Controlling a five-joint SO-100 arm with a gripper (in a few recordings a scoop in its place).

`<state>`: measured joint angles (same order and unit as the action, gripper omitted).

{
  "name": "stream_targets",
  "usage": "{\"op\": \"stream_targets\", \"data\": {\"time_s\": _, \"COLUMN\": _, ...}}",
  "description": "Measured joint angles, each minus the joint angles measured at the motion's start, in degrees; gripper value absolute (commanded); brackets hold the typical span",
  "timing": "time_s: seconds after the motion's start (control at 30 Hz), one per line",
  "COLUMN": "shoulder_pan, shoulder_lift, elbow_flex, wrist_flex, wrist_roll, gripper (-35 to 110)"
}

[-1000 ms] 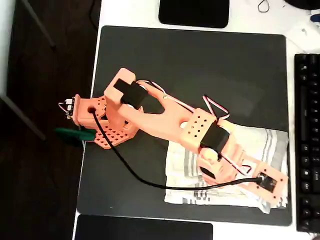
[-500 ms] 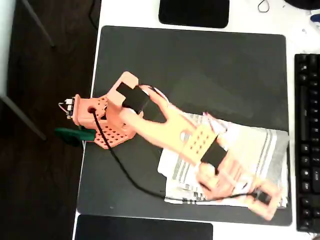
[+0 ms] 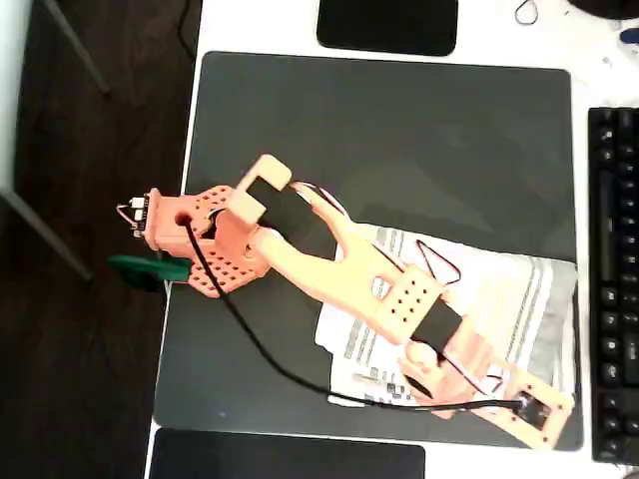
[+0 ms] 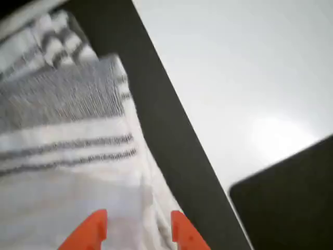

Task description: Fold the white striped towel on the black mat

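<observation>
Towel (image 4: 73, 156), soft, rumpled, grey-striped, lies on matte black mat (image 3: 399, 130) under parted orange fingers (image 4: 88, 232)

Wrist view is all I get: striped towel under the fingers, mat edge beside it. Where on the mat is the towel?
Observer: In the overhead view, the white striped towel lies in the lower right part of the black mat.
Operator: What's past it on the right?
Observer: A black keyboard, off the mat, close to the towel's right edge.
Operator: And my gripper?
Observer: The gripper is over the towel's bottom edge, by the mat's bottom edge.
</observation>
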<state>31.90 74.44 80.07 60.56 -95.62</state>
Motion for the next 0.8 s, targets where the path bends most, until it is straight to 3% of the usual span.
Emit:
{"op": "stream_targets", "data": {"time_s": 0.37, "shoulder_pan": -2.2, "shoulder_lift": -10.99, "elbow_flex": -11.69, "wrist_flex": -5.62, "wrist_roll": 0.97, "gripper": 13}}
{"op": "stream_targets", "data": {"time_s": 0.8, "shoulder_pan": -2.81, "shoulder_lift": -14.33, "elbow_flex": -6.06, "wrist_flex": -21.18, "wrist_roll": 4.31, "gripper": 0}}
